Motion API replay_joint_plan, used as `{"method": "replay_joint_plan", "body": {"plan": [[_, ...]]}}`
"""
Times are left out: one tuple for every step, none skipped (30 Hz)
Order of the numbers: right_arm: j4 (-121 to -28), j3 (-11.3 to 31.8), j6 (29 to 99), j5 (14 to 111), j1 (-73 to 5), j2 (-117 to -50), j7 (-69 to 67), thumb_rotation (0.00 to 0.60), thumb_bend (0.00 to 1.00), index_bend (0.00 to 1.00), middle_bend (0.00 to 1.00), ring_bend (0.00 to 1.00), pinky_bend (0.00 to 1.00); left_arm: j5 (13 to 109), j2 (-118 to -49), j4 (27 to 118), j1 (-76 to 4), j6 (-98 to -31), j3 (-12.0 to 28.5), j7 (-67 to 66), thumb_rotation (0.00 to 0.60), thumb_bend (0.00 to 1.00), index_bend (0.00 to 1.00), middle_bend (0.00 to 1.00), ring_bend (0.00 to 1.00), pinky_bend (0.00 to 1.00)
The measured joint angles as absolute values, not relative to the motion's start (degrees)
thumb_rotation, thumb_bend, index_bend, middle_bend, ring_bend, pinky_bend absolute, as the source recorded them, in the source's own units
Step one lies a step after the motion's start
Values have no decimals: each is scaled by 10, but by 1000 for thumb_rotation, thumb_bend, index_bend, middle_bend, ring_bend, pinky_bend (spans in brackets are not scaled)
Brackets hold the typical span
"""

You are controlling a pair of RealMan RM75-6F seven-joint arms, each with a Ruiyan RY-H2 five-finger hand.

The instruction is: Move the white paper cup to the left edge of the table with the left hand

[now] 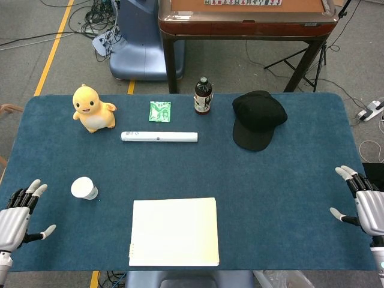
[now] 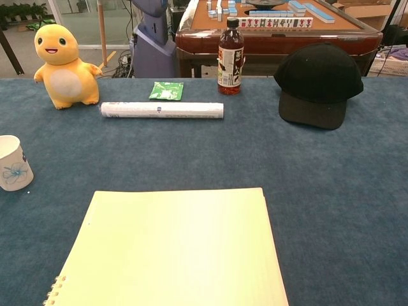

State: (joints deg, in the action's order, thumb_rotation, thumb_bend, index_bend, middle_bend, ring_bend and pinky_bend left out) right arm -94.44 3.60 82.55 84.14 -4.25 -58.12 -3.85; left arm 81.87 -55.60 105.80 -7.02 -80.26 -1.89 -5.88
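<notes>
The blue-carpeted surface fills most of both views, with a dark wooden mahjong table standing on the floor behind its far edge. Largest of the things lying on it is the pale yellow spiral notebook, flat at the near middle. A black cap sits toward the far right, and a yellow plush toy stands upright at the far left. Between them, a white rolled paper tube lies sideways, with a dark drink bottle upright behind its right end and a small green packet flat behind its middle. The left hand hangs at the near left corner, fingers spread apart and holding nothing, clear of the cup. The right hand hovers at the near right edge, its fingers likewise spread and empty. The white paper cup stands upright on the surface near the left edge, in front of the plush toy and left of the notebook; the chest view shows a blue flower print on its side.
</notes>
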Motion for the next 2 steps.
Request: {"method": "replay_joint_plan", "body": {"plan": [[-944, 37, 825, 840, -43, -582, -38, 600, 0, 152, 146, 144, 358, 827, -556, 1064, -67, -807, -23, -71, 600, 150, 16, 0, 0, 0], [-944, 37, 825, 839, -43, -582, -37, 600, 0, 152, 146, 144, 358, 836, -555, 1070, -64, -812, -26, -81, 600, 150, 10, 0, 0, 0]]}}
